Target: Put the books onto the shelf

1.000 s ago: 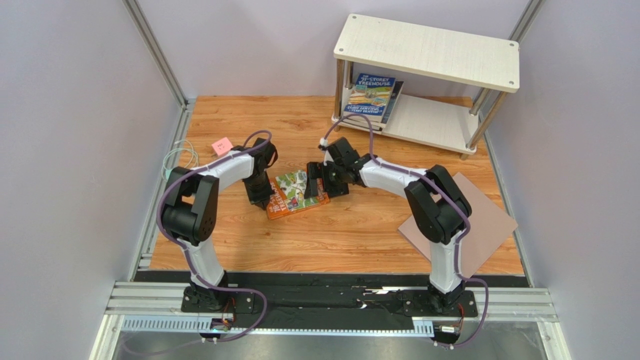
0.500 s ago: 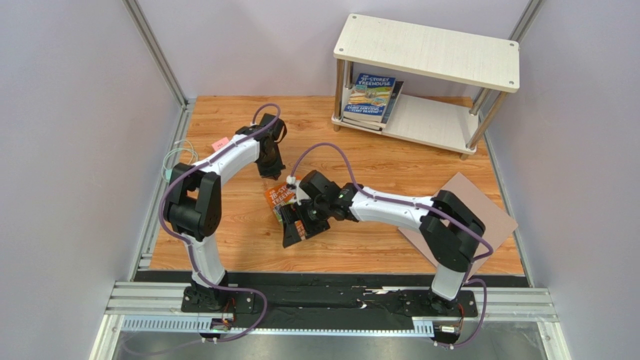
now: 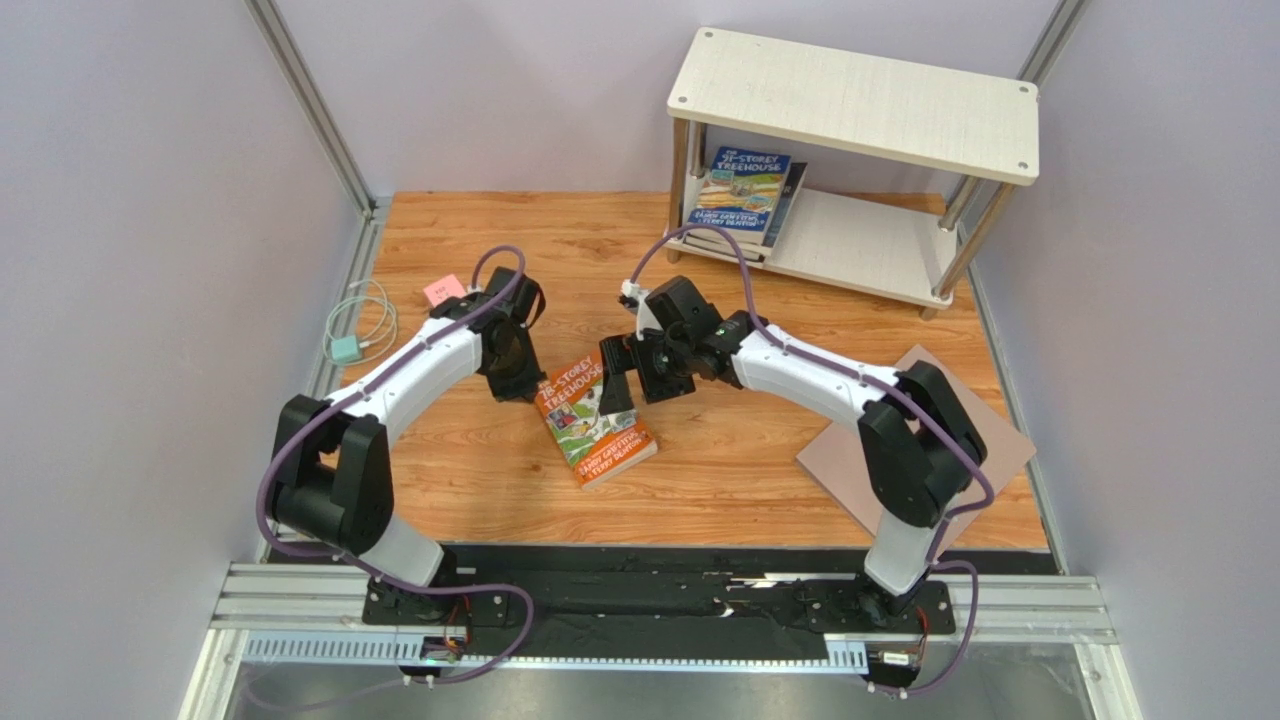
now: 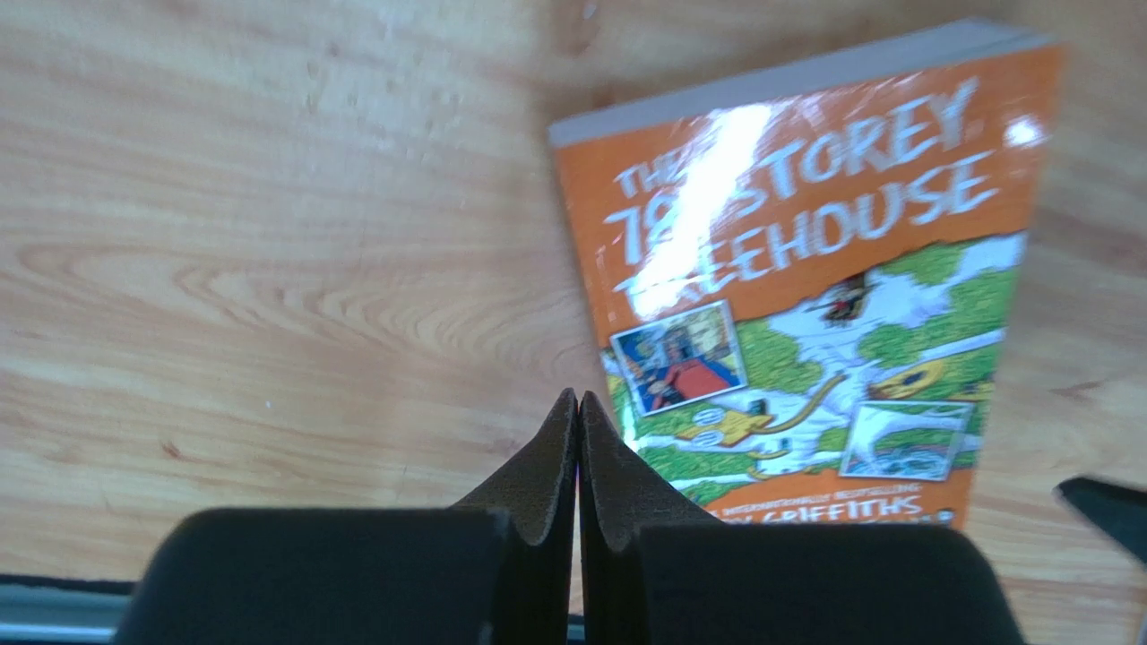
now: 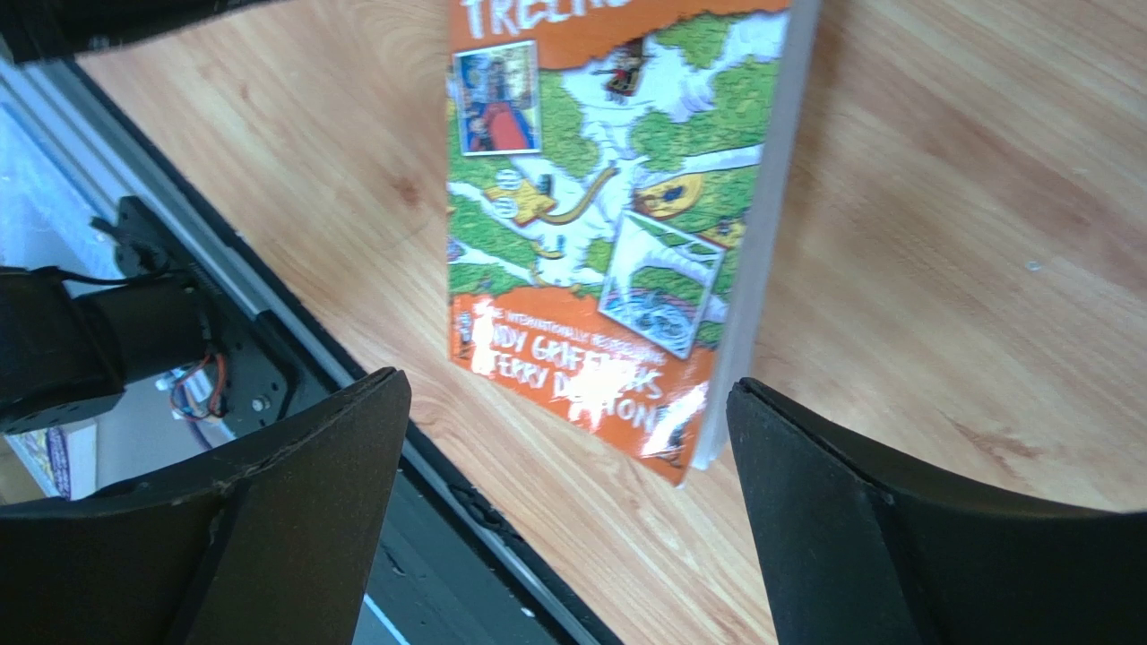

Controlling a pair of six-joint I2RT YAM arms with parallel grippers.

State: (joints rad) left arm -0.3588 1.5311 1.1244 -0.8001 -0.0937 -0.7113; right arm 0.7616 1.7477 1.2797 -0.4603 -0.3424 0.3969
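The orange Treehouse book [image 3: 595, 425] was lying flat, cover up, on the desk [image 3: 721, 465] between the two arms, well apart from the shelf [image 3: 854, 105]. The right jaws were spread wide and hovering over its right edge, gripping nothing. The left jaws were pressed together and empty, with the tip just at the book's left edge.

My read: it's a thin paperback, so light but floppy, and the glare on the cover says glossy and slippery. Flat on the wood there's no gap to get a finger under. I'd go for the stiffer spine side, maybe with the shut left jaws nudging or bracing it.

The book's near end sat close to where the wood drops to the black rail. Bare wood ran up to the shelf. The lower tier had books [image 3: 744, 195] leaning at its left and free board to the right.
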